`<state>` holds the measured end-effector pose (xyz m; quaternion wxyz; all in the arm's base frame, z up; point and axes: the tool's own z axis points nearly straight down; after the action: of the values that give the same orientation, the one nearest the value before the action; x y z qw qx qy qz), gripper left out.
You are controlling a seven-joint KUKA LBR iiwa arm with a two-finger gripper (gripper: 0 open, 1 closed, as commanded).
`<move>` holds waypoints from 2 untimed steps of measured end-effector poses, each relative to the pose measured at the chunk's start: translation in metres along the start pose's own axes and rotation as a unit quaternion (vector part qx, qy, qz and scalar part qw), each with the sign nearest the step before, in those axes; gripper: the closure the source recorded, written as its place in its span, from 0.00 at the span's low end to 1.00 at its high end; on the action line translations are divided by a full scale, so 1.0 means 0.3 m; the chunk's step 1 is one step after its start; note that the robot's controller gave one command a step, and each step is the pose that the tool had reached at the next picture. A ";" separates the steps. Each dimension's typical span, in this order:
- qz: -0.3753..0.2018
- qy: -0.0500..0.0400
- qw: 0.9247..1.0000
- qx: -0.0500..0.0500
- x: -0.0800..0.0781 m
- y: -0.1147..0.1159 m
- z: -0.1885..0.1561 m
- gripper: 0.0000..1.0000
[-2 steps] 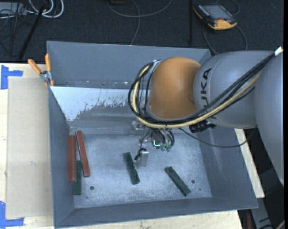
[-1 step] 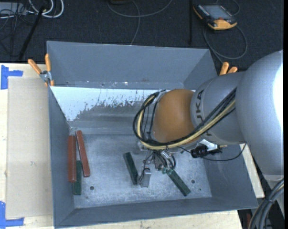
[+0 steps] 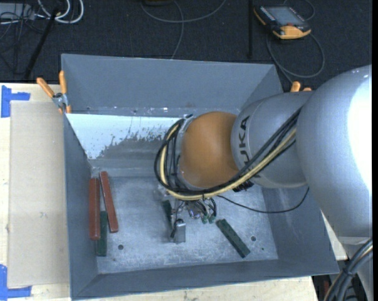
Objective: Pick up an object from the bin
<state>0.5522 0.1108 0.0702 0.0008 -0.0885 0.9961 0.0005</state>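
My gripper (image 3: 175,223) hangs low over the middle of the bin floor, under the orange wrist cover. A dark green flat bar (image 3: 232,237) lies slantwise on the floor just to its right, apart from it. Nothing shows held in the gripper.
Against the left wall lie two long red-brown sticks (image 3: 94,209) (image 3: 109,201) side by side, with a dark green stick (image 3: 101,234) at their near end. The arm and its cables cover the right back part of the bin.
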 end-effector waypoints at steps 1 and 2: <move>0.050 -0.001 0.999 0.001 -0.070 -0.225 -0.002 0.00; -0.126 0.001 0.992 0.000 -0.024 -0.088 0.000 0.00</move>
<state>0.5639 0.0861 0.0703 -0.0001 -0.2137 0.9769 0.0004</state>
